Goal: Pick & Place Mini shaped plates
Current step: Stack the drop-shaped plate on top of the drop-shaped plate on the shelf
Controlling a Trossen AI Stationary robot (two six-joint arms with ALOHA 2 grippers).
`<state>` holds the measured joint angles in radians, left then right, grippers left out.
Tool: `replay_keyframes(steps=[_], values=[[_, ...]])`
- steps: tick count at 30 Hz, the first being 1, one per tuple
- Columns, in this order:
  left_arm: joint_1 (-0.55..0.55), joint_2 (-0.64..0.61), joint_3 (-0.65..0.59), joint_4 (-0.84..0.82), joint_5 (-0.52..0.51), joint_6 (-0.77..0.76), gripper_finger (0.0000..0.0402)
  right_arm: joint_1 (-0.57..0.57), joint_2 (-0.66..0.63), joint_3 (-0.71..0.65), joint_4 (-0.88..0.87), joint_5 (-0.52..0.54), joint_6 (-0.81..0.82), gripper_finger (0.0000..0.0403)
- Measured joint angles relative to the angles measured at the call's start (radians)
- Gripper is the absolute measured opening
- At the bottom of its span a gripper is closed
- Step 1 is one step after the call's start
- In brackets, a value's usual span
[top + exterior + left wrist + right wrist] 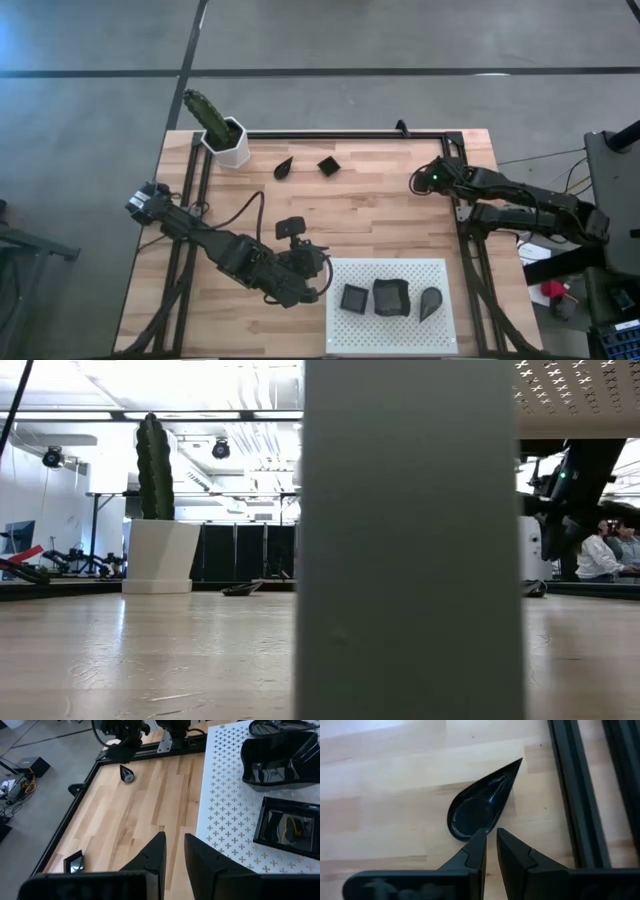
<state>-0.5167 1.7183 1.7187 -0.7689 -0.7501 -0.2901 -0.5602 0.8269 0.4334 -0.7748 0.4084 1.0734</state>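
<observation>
Three mini shaped plates lie on the white perforated board (440, 275): a square one (354, 298), a wavy-edged one (390, 297) and a teardrop (430, 303). Another teardrop (284, 167) and a small square (328, 165) rest flat on the wood near the far edge. A further teardrop plate (480, 805) lies by the far right corner. My right gripper (491, 837) points down at its round end, with a narrow empty gap between the fingertips. My left gripper (175, 847) hovers over bare wood just left of the board, open by a small gap and holding nothing. My right gripper comes slanting down from the table's right side at the teardrop plate's round end (470, 832). One fingertip (479, 840) overlaps that rim in the wrist view. Whether it touches the plate I cannot tell. The plate lies flat on the wood.
A white hexagonal pot with a green cactus (222, 135) stands at the far left corner. A black metal frame (470, 250) runs along the table's edges. A pale upright post (410, 540) blocks the middle of the low view. People (605, 555) sit in the room beyond.
</observation>
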Motion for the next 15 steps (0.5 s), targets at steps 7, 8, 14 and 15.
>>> replay_keyframes(steps=[7, 8, 14, 15], values=[[0.0, 0.0, -0.022, 0.01, 0.0, 0.0, 0.0065, -0.011, 0.038, -0.068, 0.081, 0.007, 0.022, 0.0043], [0.0, 0.0, -0.022, 0.009, 0.0, 0.0, 0.0065, -0.014, 0.042, -0.078, 0.105, 0.009, 0.023, 0.0043], [0.0, 0.0, -0.022, 0.018, 0.0, 0.0, 0.0065, -0.042, 0.048, -0.114, 0.189, 0.009, 0.026, 0.0043], [0.0, 0.0, -0.022, 0.017, 0.0, 0.0, 0.0065, -0.048, 0.048, -0.116, 0.19, 0.01, 0.022, 0.0043]])
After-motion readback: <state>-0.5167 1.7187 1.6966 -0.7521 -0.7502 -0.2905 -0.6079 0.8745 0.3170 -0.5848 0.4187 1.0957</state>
